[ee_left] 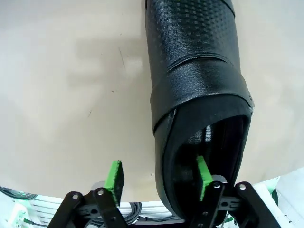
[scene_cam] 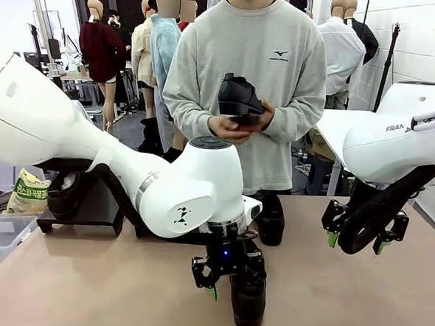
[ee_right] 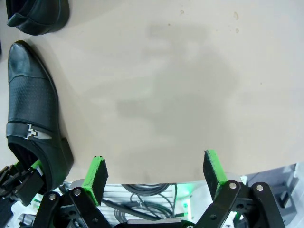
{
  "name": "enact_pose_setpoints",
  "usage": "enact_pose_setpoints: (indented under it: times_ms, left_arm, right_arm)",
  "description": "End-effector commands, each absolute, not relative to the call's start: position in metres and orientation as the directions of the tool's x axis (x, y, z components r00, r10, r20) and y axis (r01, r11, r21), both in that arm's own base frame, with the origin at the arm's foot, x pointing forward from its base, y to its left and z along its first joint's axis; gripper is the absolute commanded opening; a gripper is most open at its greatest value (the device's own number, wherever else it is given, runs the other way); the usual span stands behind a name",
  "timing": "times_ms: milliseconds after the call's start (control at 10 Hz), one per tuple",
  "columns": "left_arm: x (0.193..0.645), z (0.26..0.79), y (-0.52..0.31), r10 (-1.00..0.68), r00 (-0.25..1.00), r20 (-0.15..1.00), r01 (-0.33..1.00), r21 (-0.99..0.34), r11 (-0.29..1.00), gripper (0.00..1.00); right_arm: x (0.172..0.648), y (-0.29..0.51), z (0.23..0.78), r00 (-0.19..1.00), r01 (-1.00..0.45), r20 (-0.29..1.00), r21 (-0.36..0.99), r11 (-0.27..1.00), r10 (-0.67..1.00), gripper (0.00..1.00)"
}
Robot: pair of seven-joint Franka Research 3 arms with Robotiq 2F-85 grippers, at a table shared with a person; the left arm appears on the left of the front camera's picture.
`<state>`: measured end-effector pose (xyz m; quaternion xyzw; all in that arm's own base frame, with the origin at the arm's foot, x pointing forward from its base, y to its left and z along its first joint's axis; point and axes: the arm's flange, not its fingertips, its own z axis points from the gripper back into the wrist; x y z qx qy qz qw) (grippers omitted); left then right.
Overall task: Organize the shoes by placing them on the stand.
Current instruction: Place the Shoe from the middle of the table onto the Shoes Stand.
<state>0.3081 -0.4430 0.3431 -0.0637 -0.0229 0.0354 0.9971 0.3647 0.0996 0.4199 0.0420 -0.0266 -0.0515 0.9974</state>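
Two white robot arms reach over a tan table. The right arm's casing bears grey lettering reading "FRAN" before a clip cuts it off.

Beyond both pincers, across the table, stands a person in a grey sweatshirt. Its small chest logo has print too fine to read. The person's hands cradle the held shoe at chest height.

A black stand sits on the table far to the left pincer's left, with a yellow-green bag beside it (its print is unreadable).

The left pincer is down at the table with its jaws apart, straddling the side wall of the textured shoe. One green pad is inside the shoe's opening. The other is outside, clear of the leather. This shoe has a silver buckle.

The second shoe stands just beyond the left pincer.

The right pincer hangs above bare table with its jaws wide apart, holding nothing.
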Motion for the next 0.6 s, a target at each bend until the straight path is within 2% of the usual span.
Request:
enact_pose_setpoints:
  times_ms: [0,200,300,500]
  left_arm:
    - [0.3095,0.342,-0.4428,0.048,0.997,0.061,-0.04,-0.128,0.991,0.42]
    - [0.3097,0.3429,-0.4419,0.04,0.998,0.043,-0.035,-0.115,0.993,0.1]
    - [0.3093,0.3439,-0.4418,0.038,0.999,0.037,-0.033,-0.111,0.993,0.0]
    - [0.3098,0.3441,-0.4413,0.036,0.999,0.028,-0.033,-0.102,0.994,0.0]
  right_arm:
    - [0.3635,0.1,0.4195,0.993,0.107,0.046,0.072,0.992,-0.111,1.0]
    - [0.3635,0.1,0.4195,0.993,0.107,0.046,0.072,0.992,-0.111,1.0]
    - [0.3635,0.1,0.4195,0.993,0.107,0.046,0.072,0.992,-0.111,1.0]
    - [0.3635,0.1,0.4195,0.993,0.107,0.046,0.072,0.992,-0.111,1.0]
